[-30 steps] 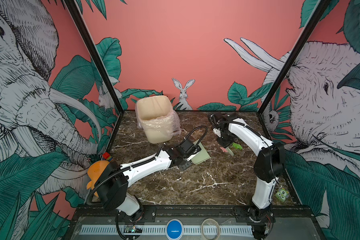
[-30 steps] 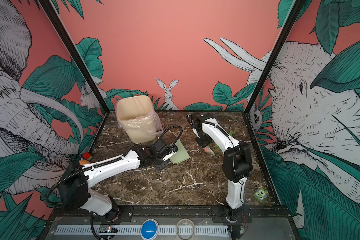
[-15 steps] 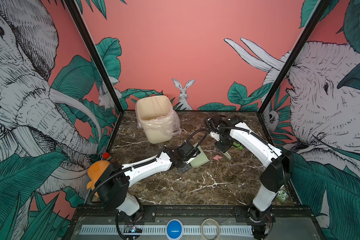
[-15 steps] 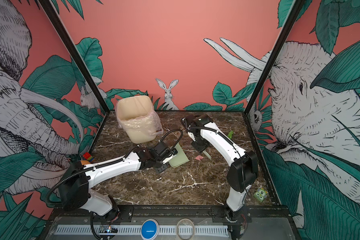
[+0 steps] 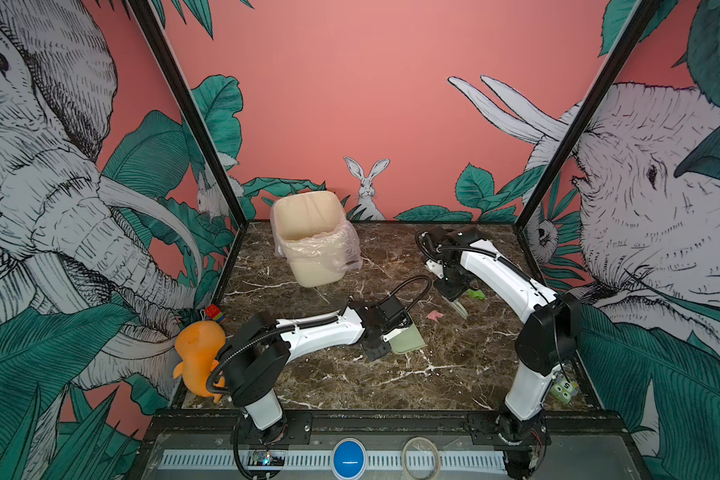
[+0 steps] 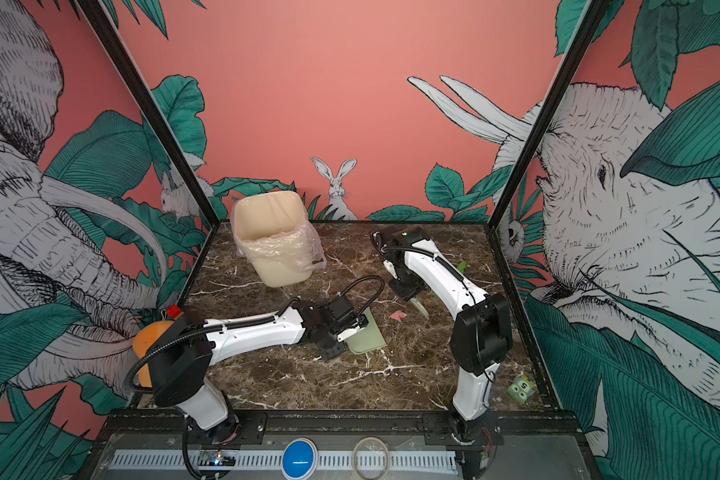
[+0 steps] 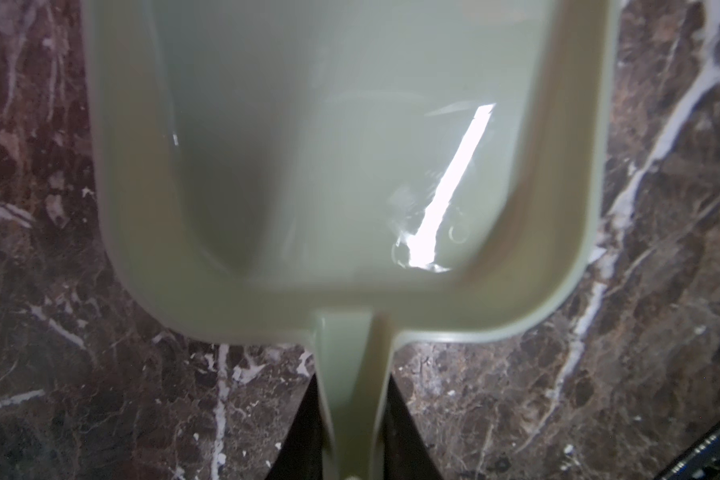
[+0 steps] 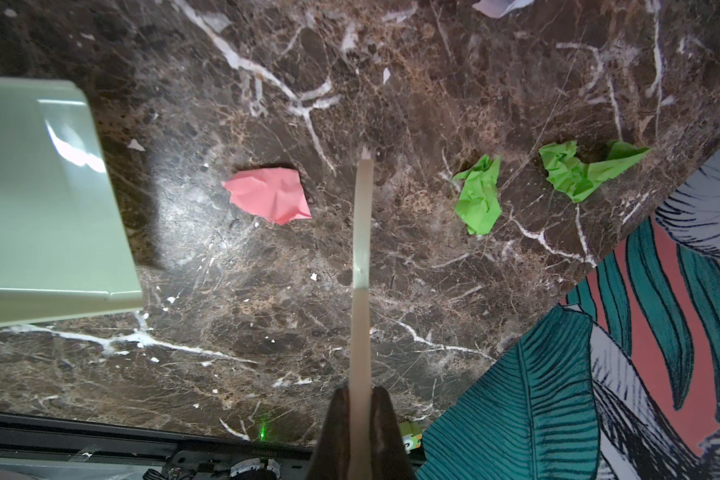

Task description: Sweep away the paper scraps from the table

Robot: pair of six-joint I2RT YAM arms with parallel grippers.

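A pink paper scrap (image 5: 434, 315) (image 6: 398, 316) (image 8: 269, 194) lies on the dark marble table (image 5: 391, 382), between the pale green dustpan (image 5: 408, 338) (image 8: 38, 199) and the brush (image 5: 458, 306) (image 8: 361, 249). Two bright green scraps (image 8: 478, 195) (image 8: 578, 170) lie on the brush's other side, nearer the table's right edge. A white scrap (image 8: 497, 4) shows at the frame's edge. My left gripper (image 5: 385, 336) (image 7: 352, 399) is shut on the dustpan's handle, and the pan (image 7: 350, 145) holds nothing. My right gripper (image 5: 452, 293) (image 8: 360, 395) is shut on the brush.
A cream bin (image 5: 312, 241) with a clear liner stands at the back left. An orange plush toy (image 5: 198, 357) and a red block (image 5: 213, 311) sit at the left edge. A small green toy block (image 5: 564, 388) lies by the right arm's base.
The right arm swung the brush left and forward, and the pink scrap slid away from the green ones toward the dustpan. The left gripper and dustpan shifted slightly forward.
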